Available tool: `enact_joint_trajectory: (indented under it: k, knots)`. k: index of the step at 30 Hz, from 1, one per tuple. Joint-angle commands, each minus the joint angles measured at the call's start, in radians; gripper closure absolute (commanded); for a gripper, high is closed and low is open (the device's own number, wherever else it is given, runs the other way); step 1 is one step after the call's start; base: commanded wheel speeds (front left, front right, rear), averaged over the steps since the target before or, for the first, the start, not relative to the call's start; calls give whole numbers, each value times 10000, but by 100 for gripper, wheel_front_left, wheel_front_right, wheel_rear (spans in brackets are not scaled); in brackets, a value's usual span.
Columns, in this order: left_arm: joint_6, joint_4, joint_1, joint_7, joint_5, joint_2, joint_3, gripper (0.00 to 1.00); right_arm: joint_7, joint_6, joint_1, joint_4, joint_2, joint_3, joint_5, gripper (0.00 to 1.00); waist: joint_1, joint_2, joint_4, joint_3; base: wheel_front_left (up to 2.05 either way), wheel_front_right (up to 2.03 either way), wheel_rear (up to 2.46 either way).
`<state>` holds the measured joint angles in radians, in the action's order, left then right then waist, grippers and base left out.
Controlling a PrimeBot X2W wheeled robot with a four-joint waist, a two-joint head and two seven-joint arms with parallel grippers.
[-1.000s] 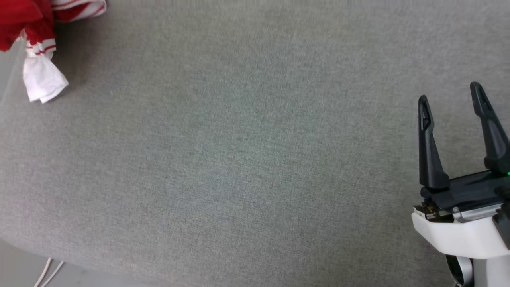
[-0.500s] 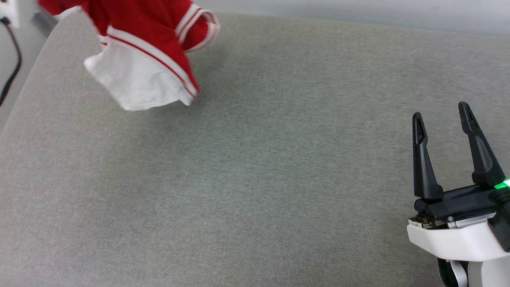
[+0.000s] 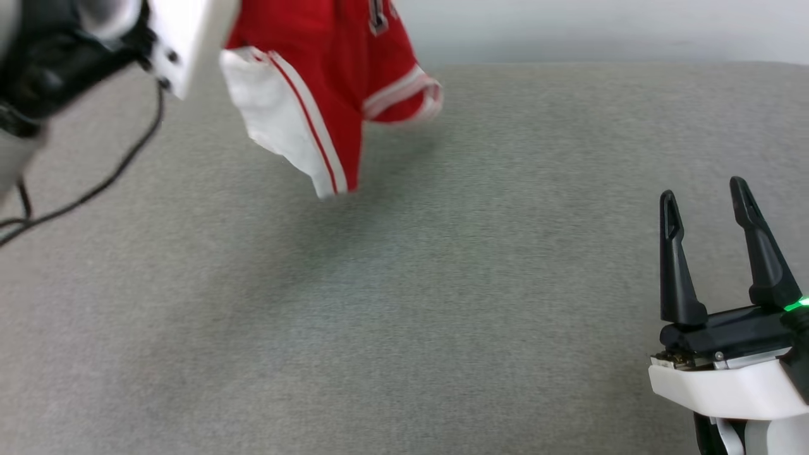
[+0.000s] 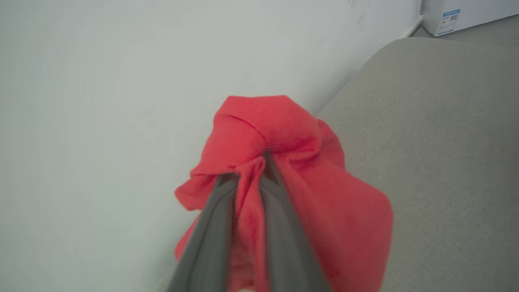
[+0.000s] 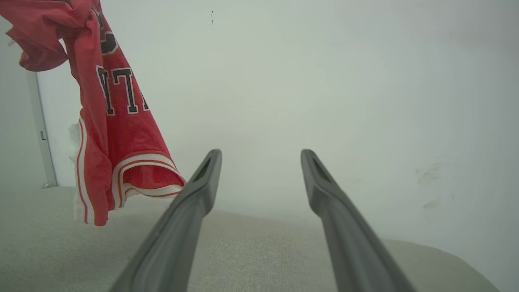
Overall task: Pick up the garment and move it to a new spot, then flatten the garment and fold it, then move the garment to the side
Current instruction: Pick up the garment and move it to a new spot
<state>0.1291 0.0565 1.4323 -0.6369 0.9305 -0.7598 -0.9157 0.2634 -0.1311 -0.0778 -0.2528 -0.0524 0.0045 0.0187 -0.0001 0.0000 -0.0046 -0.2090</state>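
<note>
The garment (image 3: 328, 82), a red jersey with white sleeve and striped trim, hangs in the air over the far left of the grey cushion (image 3: 404, 303). In the left wrist view my left gripper (image 4: 253, 170) is shut on a bunched fold of the garment (image 4: 308, 186). The right wrist view shows the garment (image 5: 117, 134) dangling at the left, black lettering on it, its hem just above the cushion. My right gripper (image 3: 705, 193) stands open at the lower right, far from the cloth, nothing between its fingers (image 5: 202, 182).
A pale wall (image 3: 600, 28) runs behind the cushion. My left arm's white and black housing (image 3: 95, 38) with a black cable (image 3: 107, 177) fills the upper left. A white box (image 4: 458, 14) stands on the floor past the cushion's end.
The head camera has tilted up, bringing the wall and my left arm into view. The hanging garment has swung rightward over the cushion. My right gripper stays open.
</note>
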Motion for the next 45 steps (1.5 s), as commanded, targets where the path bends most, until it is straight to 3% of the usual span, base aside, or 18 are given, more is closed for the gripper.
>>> enact_joint_trajectory:
  k: [1, 11, 22, 29, 33, 35, 36, 37, 40, 45]
  knots:
    - [-10, -93, -250, 107, -23, 54, -101, 100, 21, 7, 79, 2, 39, 1, 43, 0, 1, 0, -227, 1, 0, 0, 0]
    - [-10, -661, -2174, 1292, -172, 870, -1542, 100, 21, 7, -52, -54, 38, -114, -25, 0, 1, 0, -561, -401, 0, 0, 0]
    - [-10, 941, -4656, 2529, -429, 2486, -3358, 100, 21, 7, -217, 53, 37, -75, -105, 0, 1, 0, -594, -902, 0, 0, 0]
    - [-6, 993, -6550, 1654, -1074, 3418, -3662, 100, 21, 7, -246, 120, 37, -79, -114, 0, 1, 0, -581, -1095, 0, 0, 0]
    - [-6, 872, -7271, 1199, -1423, 3589, -3693, 100, 21, 7, -310, 176, 37, -57, -148, 0, 1, 0, -558, -1112, 0, 0, 0]
    - [-8, 994, -7236, 1474, -1589, 3618, -3690, 100, 21, 7, -302, 207, 37, -64, -168, 0, 1, 0, -518, -1054, 0, 0, 0]
    - [-9, 1107, -7107, 1755, -1697, 3640, -3689, 64, 21, 7, -260, 230, 37, -77, -186, 0, 1, 0, -484, -992, 0, 0, 0]
    - [-22, 1283, -6938, 2135, -1839, 3656, -3651, 0, 21, 7, -199, 259, 37, -84, -207, 0, 1, 0, -452, -913, 0, 0, 0]
    - [-28, 1706, -6830, 3213, -1840, 3827, -3465, 0, 21, 7, 6, 365, 37, -65, -217, 0, 1, 0, -389, -596, 0, 0, 0]
    - [-796, 1999, -6860, 5103, -2324, 3978, -2710, 0, 21, 7, 322, 504, 37, -86, -210, 0, 1, 0, -263, 44, 0, 0, 0]
